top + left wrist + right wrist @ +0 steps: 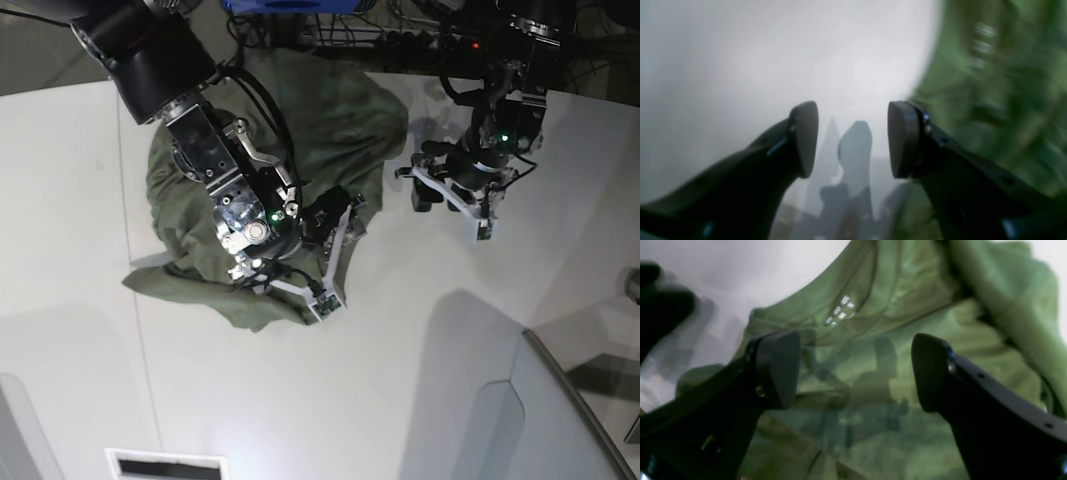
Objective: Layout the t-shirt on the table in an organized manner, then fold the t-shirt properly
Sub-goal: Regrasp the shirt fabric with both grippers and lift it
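Crumpled in the upper left of the base view on the white table point(400, 400): the olive t-shirt point(330, 130), collar and pale label point(840, 310) showing. Still the layout step, by the look of it. Over the cloth, right gripper point(853, 370), fingers apart, nothing held. Upper right, left gripper point(851, 140), also spread, above bare table. Next: pinching an edge and spreading flat

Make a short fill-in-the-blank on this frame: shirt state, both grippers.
1. The olive-green cotton t-shirt lies ____ on the white smooth-topped table, not flat.
2. The right gripper hangs over the ____, jaws open.
3. The left gripper is open above bare ____, holding nothing.

Missing words: crumpled; t-shirt; table
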